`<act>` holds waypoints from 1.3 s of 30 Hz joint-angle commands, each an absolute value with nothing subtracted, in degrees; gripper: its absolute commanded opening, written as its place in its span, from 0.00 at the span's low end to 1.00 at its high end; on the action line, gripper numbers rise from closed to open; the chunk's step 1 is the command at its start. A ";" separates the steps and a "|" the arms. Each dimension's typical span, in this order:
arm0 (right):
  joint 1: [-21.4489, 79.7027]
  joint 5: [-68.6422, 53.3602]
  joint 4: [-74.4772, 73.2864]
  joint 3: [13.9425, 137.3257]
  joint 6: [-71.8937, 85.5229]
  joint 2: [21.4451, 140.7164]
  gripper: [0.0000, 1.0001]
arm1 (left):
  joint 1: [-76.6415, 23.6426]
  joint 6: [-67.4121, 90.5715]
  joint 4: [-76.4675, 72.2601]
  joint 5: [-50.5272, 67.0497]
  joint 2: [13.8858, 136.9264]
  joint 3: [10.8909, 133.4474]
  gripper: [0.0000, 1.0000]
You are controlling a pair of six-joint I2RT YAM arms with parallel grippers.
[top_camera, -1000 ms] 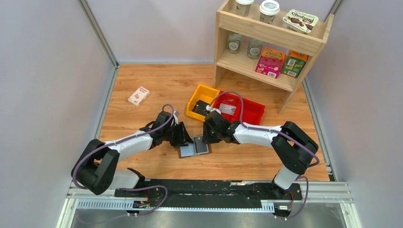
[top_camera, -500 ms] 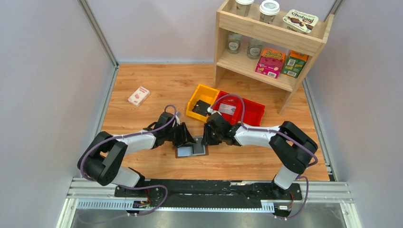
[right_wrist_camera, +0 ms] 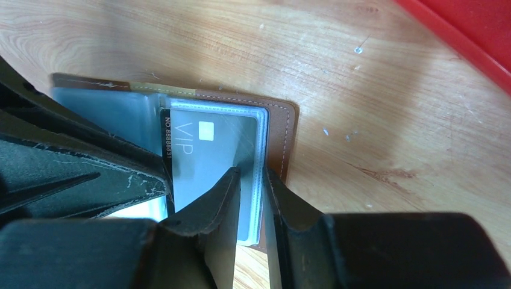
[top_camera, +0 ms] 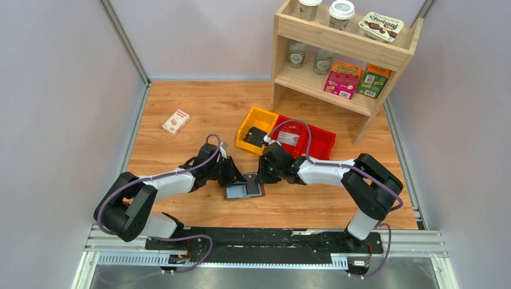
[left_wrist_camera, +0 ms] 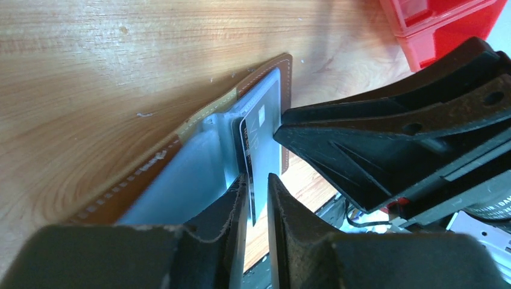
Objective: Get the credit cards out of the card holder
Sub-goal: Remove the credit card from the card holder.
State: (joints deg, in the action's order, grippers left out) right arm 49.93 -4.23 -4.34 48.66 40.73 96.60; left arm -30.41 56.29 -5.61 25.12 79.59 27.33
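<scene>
Wood-grain table [top_camera: 181,102], matt, with grey walls on three sides.

Shelf [top_camera: 343,60] at 1 o'clock: pale raw timber carrying jars and cartons.

Bins [top_camera: 252,123], one yellow and one red, hard glossy plastic, just past centre toward 1.

Right gripper [right_wrist_camera: 250,171]: jaws narrow, tips on the holder's 3 o'clock panel at the sleeve [right_wrist_camera: 260,180] edge. Judged to be steadying it so it will not slide when the card is pulled. Pinching or only pressing: cannot tell.

Left gripper [left_wrist_camera: 256,177]: comes in from 9, jaws narrow, straddling the card's free edge. A sliver of gap shows on one side, so a firm clamp is not confirmed.

Box [top_camera: 175,121] at 10, white and red, well apart.

Holder [top_camera: 241,192]: open and flat, slightly toward 6 from centre, between both grippers. Brown stitched shell, grey-blue panels, soft clear sleeves.

Card [right_wrist_camera: 211,147]: grey, stiff, glossy, printed "VIP". Mostly sleeved, with its 9 o'clock edge poking out by the fold.
</scene>
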 commanded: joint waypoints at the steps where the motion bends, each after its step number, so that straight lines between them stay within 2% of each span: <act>1: 50.19 -5.36 -2.46 47.37 41.57 98.44 0.25 | -30.85 57.83 -11.33 26.80 75.94 26.20 0.23; 9: 50.19 -6.24 -1.15 46.23 42.54 98.53 0.25 | -30.85 61.17 -16.08 27.16 76.11 23.91 0.18; 23: 50.19 -10.02 5.71 41.75 47.19 99.75 0.22 | -30.76 66.53 -27.05 25.14 81.21 21.89 0.24; 32: 50.27 -11.34 7.64 39.99 49.30 100.37 0.21 | -30.85 72.15 -38.65 26.19 84.11 19.95 0.24; 39: 50.27 -11.87 7.38 39.90 49.84 100.99 0.20 | -30.76 73.92 -44.03 25.32 80.17 18.37 0.23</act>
